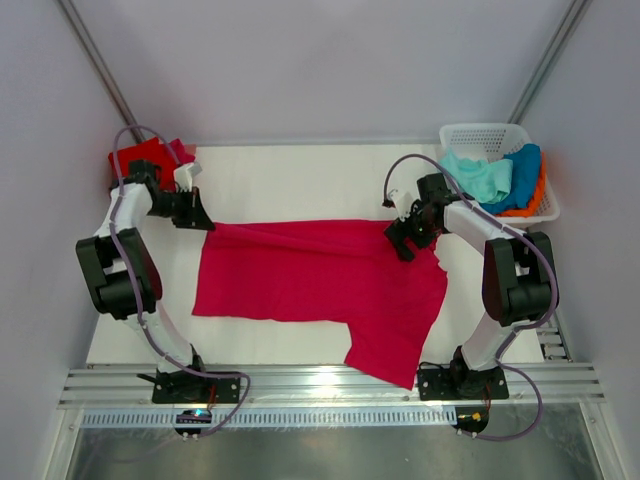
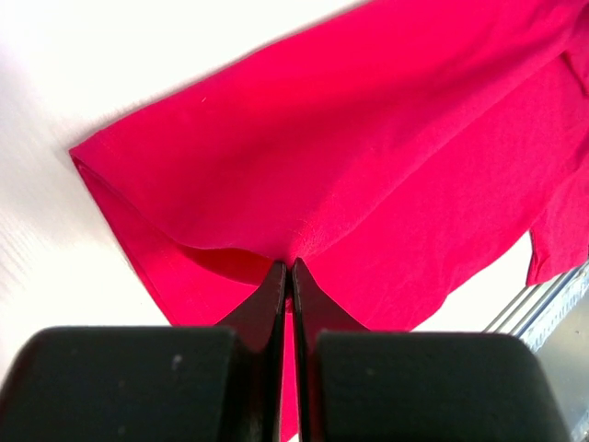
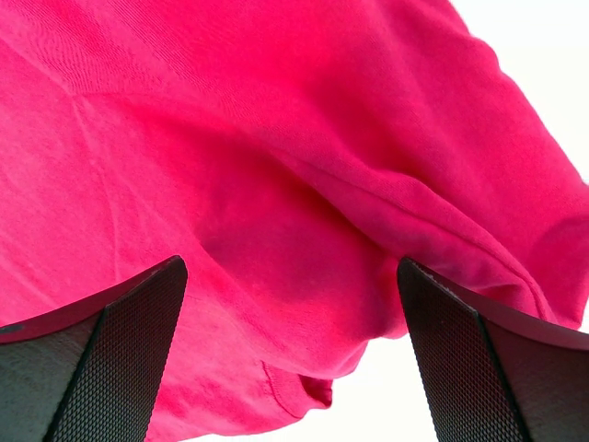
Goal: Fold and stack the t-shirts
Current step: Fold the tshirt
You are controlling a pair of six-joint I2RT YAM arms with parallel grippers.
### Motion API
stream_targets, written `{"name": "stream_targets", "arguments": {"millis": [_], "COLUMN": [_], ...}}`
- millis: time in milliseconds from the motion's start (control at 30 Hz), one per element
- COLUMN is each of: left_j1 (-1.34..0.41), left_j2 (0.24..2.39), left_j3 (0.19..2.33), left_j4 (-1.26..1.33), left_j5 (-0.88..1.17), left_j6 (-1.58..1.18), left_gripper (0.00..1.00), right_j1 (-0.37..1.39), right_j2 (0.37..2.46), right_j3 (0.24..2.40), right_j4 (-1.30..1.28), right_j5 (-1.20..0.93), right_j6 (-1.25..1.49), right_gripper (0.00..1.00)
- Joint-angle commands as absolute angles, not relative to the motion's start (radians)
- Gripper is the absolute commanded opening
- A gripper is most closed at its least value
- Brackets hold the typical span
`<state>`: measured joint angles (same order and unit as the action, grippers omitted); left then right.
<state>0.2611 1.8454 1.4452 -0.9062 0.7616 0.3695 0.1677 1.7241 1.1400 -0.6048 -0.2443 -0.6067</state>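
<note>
A crimson-pink t-shirt (image 1: 310, 275) is laid flat across the middle of the white table (image 1: 300, 170), spread left to right between the two arms, with one sleeve reaching toward the near edge by the right arm's base. The left gripper (image 1: 205, 222) is set at the shirt's far-left corner. In the left wrist view its fingers (image 2: 267, 299) are seen pressed together on a pinch of the hem, the cloth puckering up to the tips, so the corner is judged to be held. The right gripper (image 1: 405, 240) is placed over the far-right edge, and its fingers (image 3: 120, 350) are seen spread wide with cloth beneath and nothing clamped (contact with the fabric cannot be told). The pairing is read as a two-corner hold in preparation: the far edge is probably meant to be taken at both ends and carried toward the near edge in one even fold. A grip on the right side is judged to be needed first, since a pull from the left alone would skew the cloth. A red t-shirt (image 1: 150, 155), seemingly folded, is seen at the far-left corner behind the left arm, likely the stack's place. A mint-green tee (image 1: 480, 178), a blue tee (image 1: 522, 170) and an orange tee (image 1: 540, 195) are heaped in the white basket (image 1: 480, 132) at the far right, not yet folded.
</note>
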Motion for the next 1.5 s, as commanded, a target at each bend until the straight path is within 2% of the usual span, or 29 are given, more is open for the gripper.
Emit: {"name": "stream_targets", "arguments": {"millis": [0,533,933,1467], "left_j1": [0.264,0.262,0.264,0.264], "left_j2": [1.815,1.847,1.864,1.887], "left_j3": [1.45,1.407,1.399,1.391], "left_j4": [-0.882,-0.899,-0.897,-0.896], "left_j5": [0.815,0.825,0.811,0.819], "left_j6": [0.357,0.383,0.383,0.396], "left_gripper": [0.0,0.0,0.0,0.0], "right_j1": [0.172,0.167,0.16,0.161], "right_j2": [1.704,1.72,1.64,1.597], "right_j3": [1.169,1.183,1.328,1.227], "right_j4": [-0.618,-0.624,-0.876,-0.965], "right_j5": [-0.21,-0.066,-0.104,-0.129], "right_j6": [-0.636,-0.621,-0.557,-0.509], "right_gripper": [0.99,1.0,0.99,0.99]}}
